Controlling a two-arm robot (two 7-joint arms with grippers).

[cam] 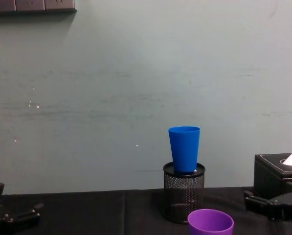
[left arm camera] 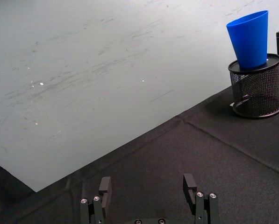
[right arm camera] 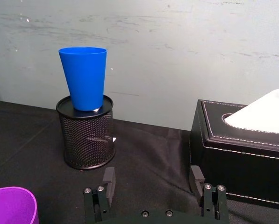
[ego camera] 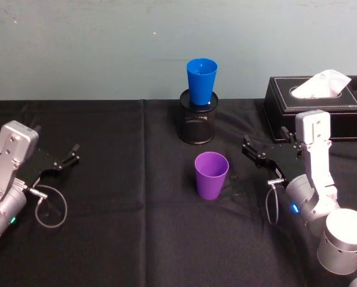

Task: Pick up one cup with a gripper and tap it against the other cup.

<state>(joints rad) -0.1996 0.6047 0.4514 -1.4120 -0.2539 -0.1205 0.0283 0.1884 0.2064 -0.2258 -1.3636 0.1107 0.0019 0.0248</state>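
Note:
The purple cup (ego camera: 211, 174) stands upright on the black cloth near the table's middle; its rim also shows in the chest view (cam: 210, 223) and in the right wrist view (right arm camera: 12, 205). Behind it, the blue cup (ego camera: 201, 81) stands upright on top of a black mesh pen holder (ego camera: 197, 119). My right gripper (ego camera: 247, 149) hovers open just right of the purple cup, apart from it, fingers (right arm camera: 109, 179) spread with nothing between them. My left gripper (ego camera: 70, 154) stays open at the far left, its fingers (left arm camera: 105, 189) empty, far from both cups.
A black tissue box (ego camera: 322, 104) with a white tissue sticking out stands at the back right, close behind the right arm. A pale wall (cam: 136, 98) rises behind the table's far edge. Black cloth (ego camera: 124, 197) lies bare between the left gripper and the purple cup.

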